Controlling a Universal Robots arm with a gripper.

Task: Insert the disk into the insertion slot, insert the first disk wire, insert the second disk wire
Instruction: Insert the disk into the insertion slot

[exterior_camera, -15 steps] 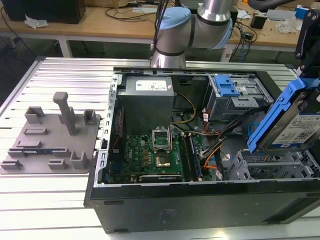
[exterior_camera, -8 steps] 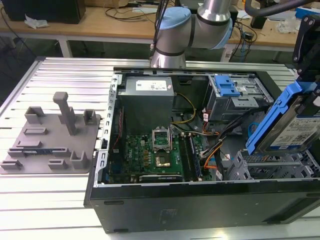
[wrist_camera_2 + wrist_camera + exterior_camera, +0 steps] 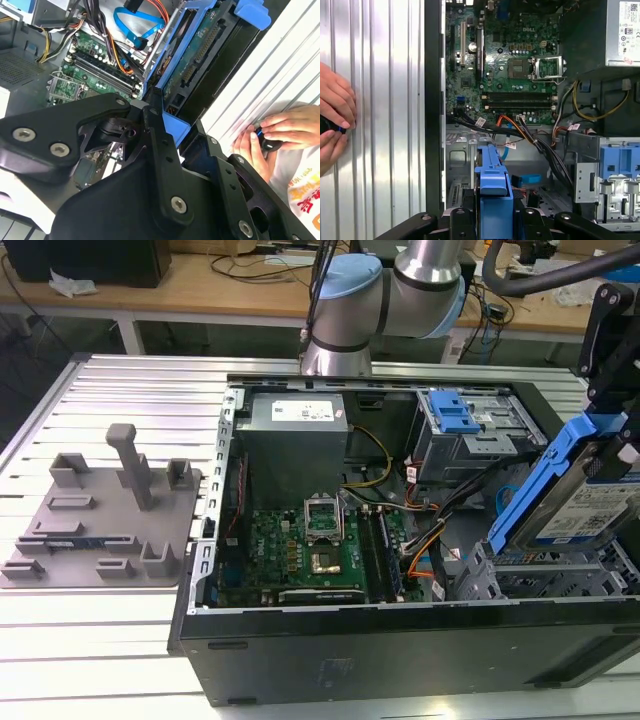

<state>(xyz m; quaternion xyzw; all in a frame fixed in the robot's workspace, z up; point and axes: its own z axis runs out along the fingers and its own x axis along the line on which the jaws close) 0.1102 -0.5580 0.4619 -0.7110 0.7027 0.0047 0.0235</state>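
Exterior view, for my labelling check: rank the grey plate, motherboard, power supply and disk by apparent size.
1. grey plate
2. motherboard
3. power supply and disk: these look alike. The disk seems nearer the camera and is cut off by the picture's edge, so I leave them unranked.
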